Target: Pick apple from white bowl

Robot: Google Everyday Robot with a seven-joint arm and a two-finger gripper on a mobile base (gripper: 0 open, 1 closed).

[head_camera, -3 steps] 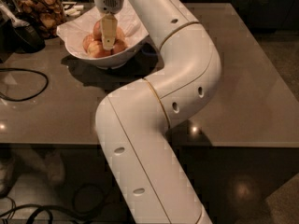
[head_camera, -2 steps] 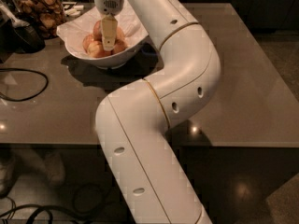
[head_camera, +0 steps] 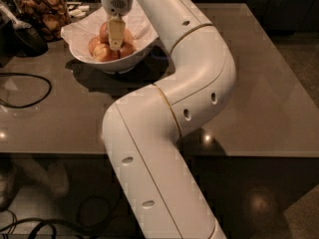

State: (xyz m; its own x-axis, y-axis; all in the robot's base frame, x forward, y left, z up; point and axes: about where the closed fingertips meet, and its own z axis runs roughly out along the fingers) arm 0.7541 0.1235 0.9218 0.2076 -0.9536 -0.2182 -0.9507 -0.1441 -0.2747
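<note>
Camera view showed the white arm reaching from the near edge of the table across to the white bowl at the far left corner, beside a glass jar of brown snacks. The gripper hung straight down inside the bowl, its pale tip set among the heaped fruit. The apple, the reddest of the lot, lay in the bowl just to the left of that tip, touching or nearly touching it, with paler apples packed round it on both sides. Whether the jaws were clenched or released could not be told, since they were seen edge-on against the fruit.

Against the pictures of a second before, hardly anything had changed: the gripper stood at the same spot and height over the same apples, the arm kept its bend, and no fruit had shifted (the bowl sat where it was too). That stillness suggested the descent was finished and the grasp was the step in hand. The apple had not yet been lifted, so most of the task remained. Crowded neighbours could be nudged or roll on closing.
</note>
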